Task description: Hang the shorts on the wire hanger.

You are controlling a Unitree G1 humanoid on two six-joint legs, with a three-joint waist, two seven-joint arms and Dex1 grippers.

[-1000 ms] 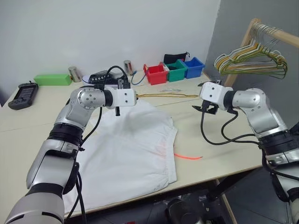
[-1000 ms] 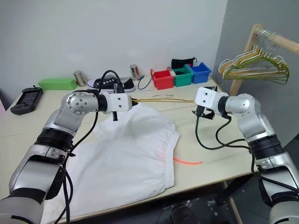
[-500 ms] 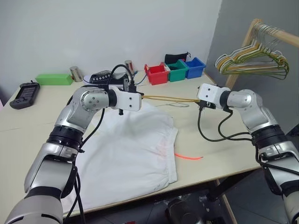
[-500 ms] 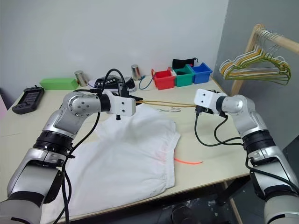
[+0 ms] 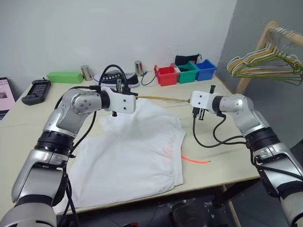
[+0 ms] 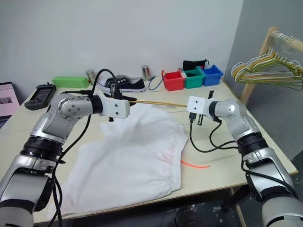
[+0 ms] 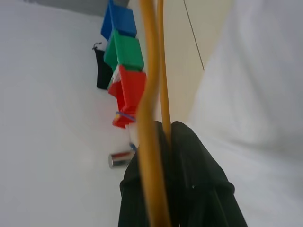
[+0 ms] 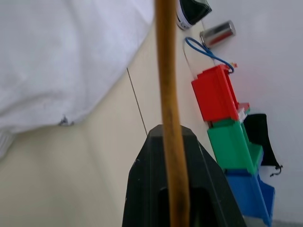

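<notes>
From the head views, the wire hanger [image 5: 163, 98] spans between both arms above the white shorts [image 5: 132, 151] lying flat on the table [image 5: 227, 156]. The left gripper [image 7: 163, 137] pinches one end; the right gripper [image 8: 173, 137] clamps the other. Next, I judge, the hanger must be threaded into the shorts.

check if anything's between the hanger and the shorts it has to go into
Nothing visible stands between them. The wire hanger is held off the table at both ends, by the left gripper and the right gripper, just past the far edge of the shorts, which lie flat on the table.
</notes>
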